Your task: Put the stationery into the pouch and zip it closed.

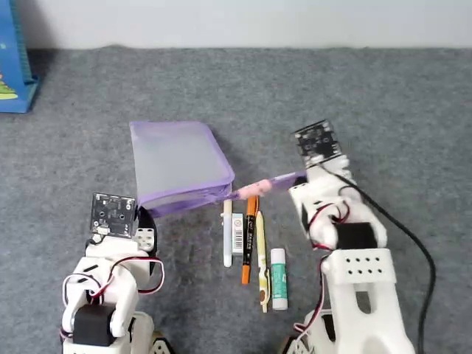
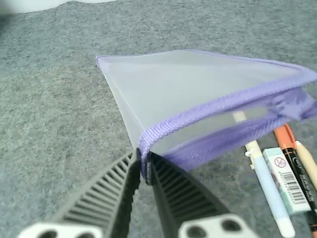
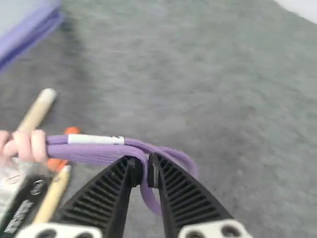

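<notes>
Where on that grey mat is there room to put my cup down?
Free: the mat behind the pouch, and the strip between the blue box and pouch. Crowded: by the strap the right pincer grips, where pens and glue stick lie.

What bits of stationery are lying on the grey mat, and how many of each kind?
Pens: 3 (white pen, orange pen, cream pen)
Eraser: 1
Glue stick: 1
Total: 5
</notes>
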